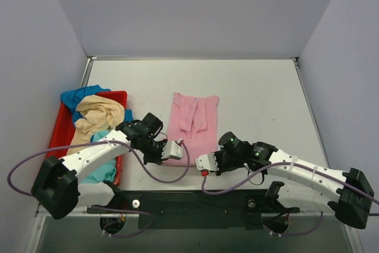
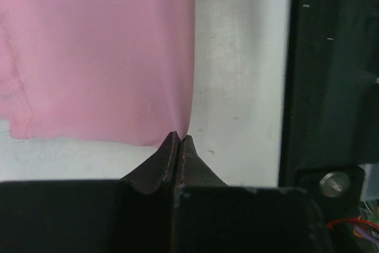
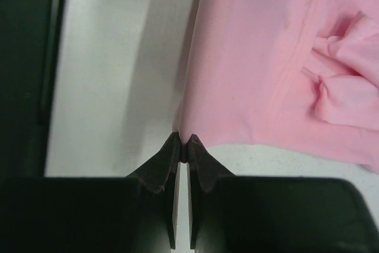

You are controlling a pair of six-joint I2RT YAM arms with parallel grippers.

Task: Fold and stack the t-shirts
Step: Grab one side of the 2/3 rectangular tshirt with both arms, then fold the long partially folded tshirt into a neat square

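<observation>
White counter (image 1: 254, 87): pink t-shirt (image 1: 192, 122) lies sleeves-in, partly folded; left tool (image 2: 179, 138) and right tool (image 3: 183, 140) each pinch a near corner; other t-shirts (image 1: 98, 114) unfolded in red tray (image 1: 59, 131).

**A:** From where is the whole scene seen?

**B:** It is seen from a fixed camera set high above the near edge of the white table (image 1: 254, 99). The camera is faced down and forward, from well back.

**A:** And the wrist views?

**B:** Each is taken very close and low over the tabletop, looking out along its own fingers: the left gripper (image 2: 179, 136) and the right gripper (image 3: 182, 139). The near hem of the pink t-shirt (image 1: 192, 125) is shared by all three views. The red tray (image 1: 118, 95) is caught only from above.
</observation>
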